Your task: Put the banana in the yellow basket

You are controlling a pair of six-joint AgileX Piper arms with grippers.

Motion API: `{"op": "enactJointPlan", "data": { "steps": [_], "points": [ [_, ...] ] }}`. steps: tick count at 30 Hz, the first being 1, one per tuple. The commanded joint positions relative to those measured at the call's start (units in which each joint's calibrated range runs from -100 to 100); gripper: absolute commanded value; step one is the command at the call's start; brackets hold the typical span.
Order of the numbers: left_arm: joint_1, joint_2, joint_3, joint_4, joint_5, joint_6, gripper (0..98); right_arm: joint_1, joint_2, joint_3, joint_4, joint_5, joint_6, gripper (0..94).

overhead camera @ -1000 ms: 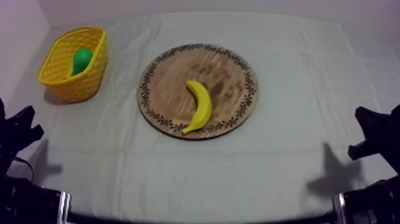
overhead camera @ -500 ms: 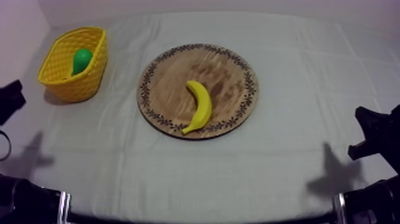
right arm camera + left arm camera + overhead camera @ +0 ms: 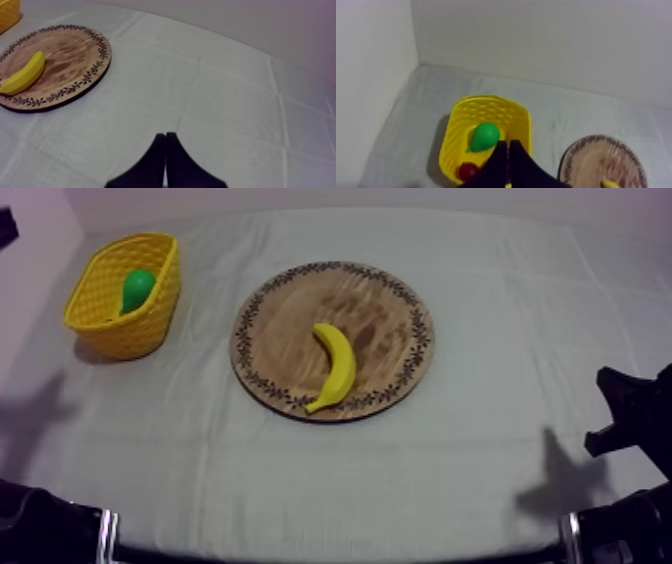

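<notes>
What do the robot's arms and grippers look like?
The left arm and right arm are black and blocky, with a silvery band low on each. The left gripper and right gripper each have two black fingers tapering to a narrow wedge.

The left arm goes up. A second ago its black end sat low at the left side of the table, near the front corner of the cloth. Half a second ago it was higher, about level with the yellow basket. Now a small black bit of it sits at the far left edge, higher than the basket. Its shadow on the cloth has climbed too and looks softer. The left gripper now looks down on the basket from above.
</notes>
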Motion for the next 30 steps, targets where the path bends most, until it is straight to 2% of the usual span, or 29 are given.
{"op": "enactJointPlan", "data": {
  "steps": [1, 6, 13, 20, 30],
  "points": [
    [0.38, 8.25, -15.48, -0.07, 3.63, 0.12, 0.0, 0.00, 0.00, -0.03, 0.01, 0.00, 0.00, 0.3],
    [2.38, 16.66, -28.60, -1.11, 8.36, 0.59, 0.0, 0.00, 0.00, -0.03, 0.01, 0.00, 0.00, 0.3],
    [7.02, 24.56, -39.62, -3.26, 10.94, 1.31, 0.0, 0.00, 0.00, -0.03, 0.01, 0.00, 0.00, 0.3],
    [13.17, 29.05, -44.96, -4.57, 13.69, 2.61, 0.0, 0.00, 0.00, -0.03, 0.01, 0.00, 0.00, 0.3],
    [23.81, 34.60, -48.34, -6.62, 20.18, 6.86, 0.0, 0.00, 0.00, -0.03, 0.01, 0.00, 0.00, 0.3]
  ]
}}
